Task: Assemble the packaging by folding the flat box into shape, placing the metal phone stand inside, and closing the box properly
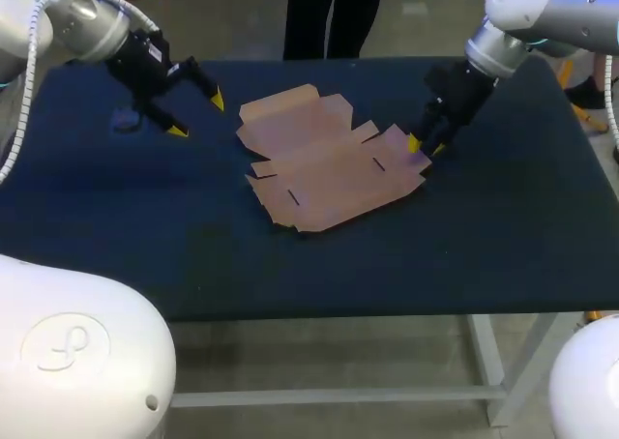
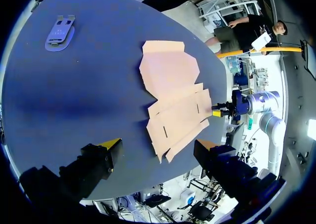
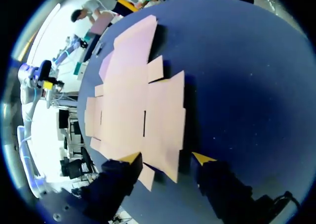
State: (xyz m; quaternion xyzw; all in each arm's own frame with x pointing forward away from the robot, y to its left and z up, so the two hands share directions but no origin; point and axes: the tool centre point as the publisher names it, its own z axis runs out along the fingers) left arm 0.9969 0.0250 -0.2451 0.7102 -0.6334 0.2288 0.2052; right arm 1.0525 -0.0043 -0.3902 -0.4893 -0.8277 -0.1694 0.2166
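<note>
Brown flat cardboard box blank lies unfolded mid-desk. The right end effector, fingers apart, straddles its right-edge flap, apparently poised to begin folding. The left end effector hovers open near the greyish metal phone stand.

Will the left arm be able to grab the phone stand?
Probably yes. The stand lies alone on the table, with nothing covering it, and the left gripper hangs open and empty close by.
</note>
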